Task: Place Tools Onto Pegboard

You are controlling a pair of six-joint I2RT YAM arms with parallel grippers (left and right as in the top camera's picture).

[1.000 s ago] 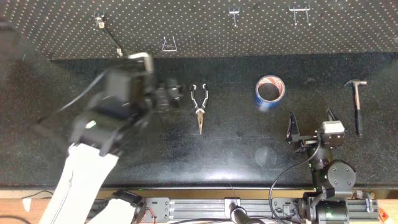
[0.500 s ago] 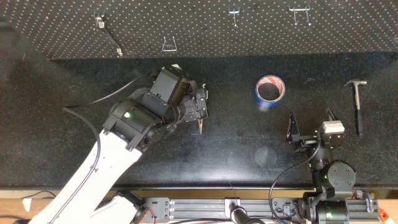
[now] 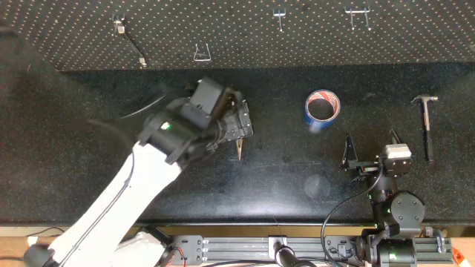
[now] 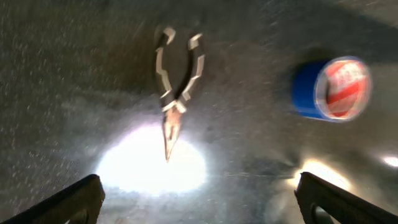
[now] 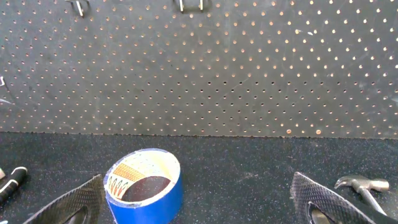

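Observation:
Needle-nose pliers point(image 4: 176, 87) with pale handles lie flat on the black table, their tip point(image 3: 239, 152) pointing toward the table's front. My left gripper point(image 3: 240, 123) hangs open above them, hiding their handles in the top view; its fingers point(image 4: 84, 198) are spread wide with nothing between. A blue tape roll point(image 3: 322, 110) stands right of the pliers. At the far right lies a hammer point(image 3: 426, 127). My right gripper point(image 3: 369, 150) rests open near the front, facing the tape roll point(image 5: 144, 186) and the pegboard point(image 5: 236, 74).
The pegboard point(image 3: 245, 30) runs along the back with metal hooks point(image 3: 200, 53), point(image 3: 279, 15), point(image 3: 358, 15) and a dark cable-like item point(image 3: 132, 43) hanging at the left. The left arm's white link point(image 3: 119, 200) crosses the front left of the table.
My left arm has swung right, from left of the pliers to over them, covering their handles. The right arm, tape roll and hammer have not moved.

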